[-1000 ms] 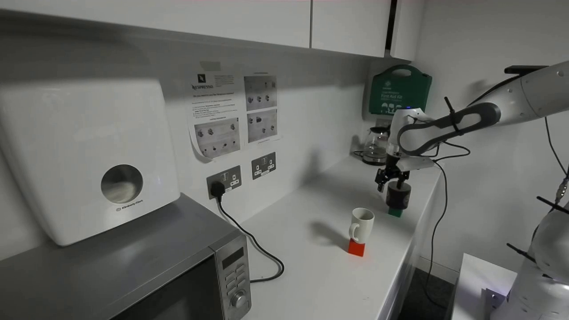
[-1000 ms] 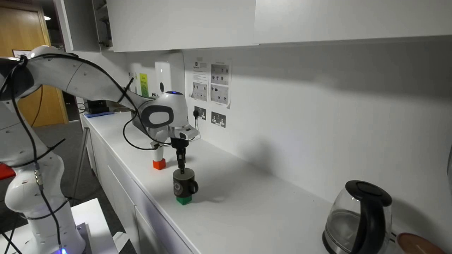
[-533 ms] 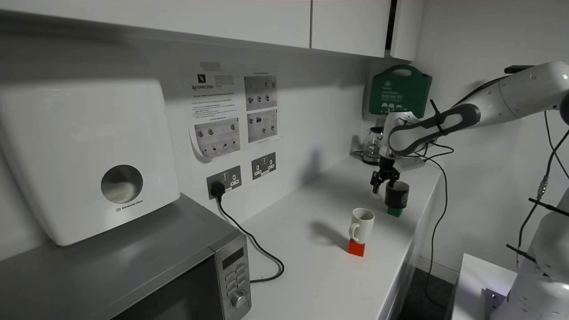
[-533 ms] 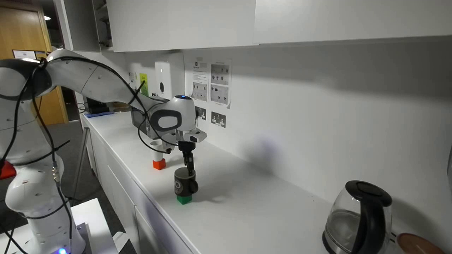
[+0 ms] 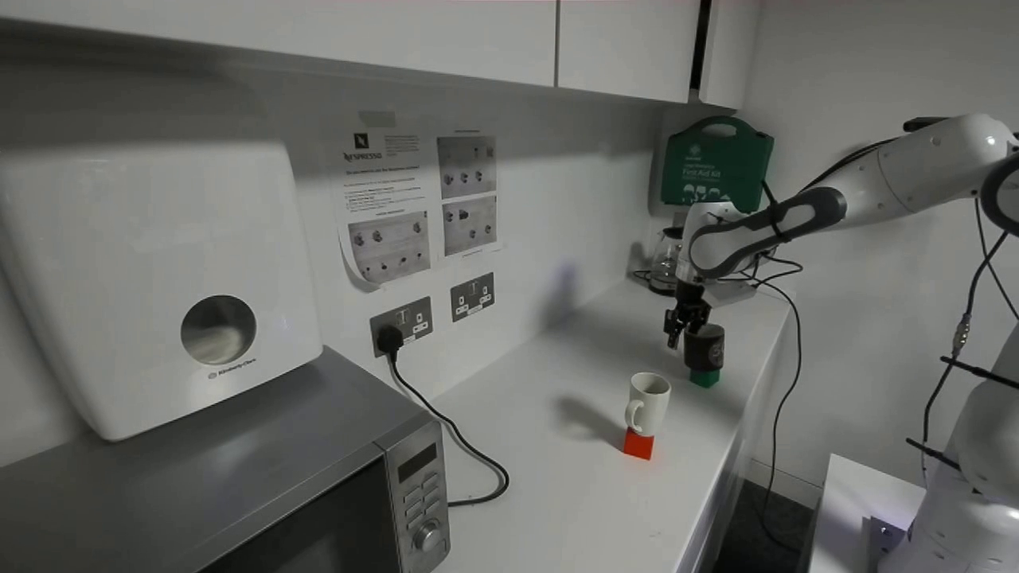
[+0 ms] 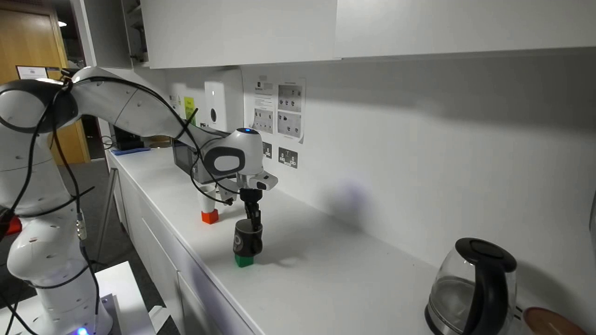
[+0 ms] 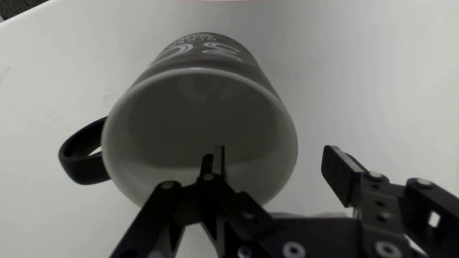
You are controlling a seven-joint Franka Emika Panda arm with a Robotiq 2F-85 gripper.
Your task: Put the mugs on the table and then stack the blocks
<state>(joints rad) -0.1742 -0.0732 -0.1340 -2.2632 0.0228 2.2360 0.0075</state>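
**White counter [image 6: 349,288] along a pale wall [image 6: 409,163]: claw [image 7: 274,157] set astride the dark mug [image 6: 246,239]**

Neither mug is on the counter itself yet. In both exterior views the dark mug sits on a green block [image 6: 244,261] and the white mug [image 5: 646,404] on a red block [image 5: 638,445], the white pair lying closer to the microwave [image 5: 263,469]. Both pairs are nearer the counter's front edge than the back edge by the wall. Each mug covers its block, which is probably why the mugs have to come down before any stacking can start.

The claw points downward, with the dark mug right under it and slightly towards the front edge. In the wrist view an inner finger [image 7: 217,163] reaches in past the mug's rim, while an outer finger [image 7: 339,175] stands outside, on the side away from the handle [image 7: 84,172]. The claw is spread: bare counter shows between the outer finger and the mug, so nothing is pinched. Whether the inner finger touches the mug, I cannot tell.

Straddling the mug's side like this looks chosen to give a thin grip clear of the handle. Because the green block is narrower than the mug, a sideways push could upset the pair; once gripped, a straight lift seems the safer way off.
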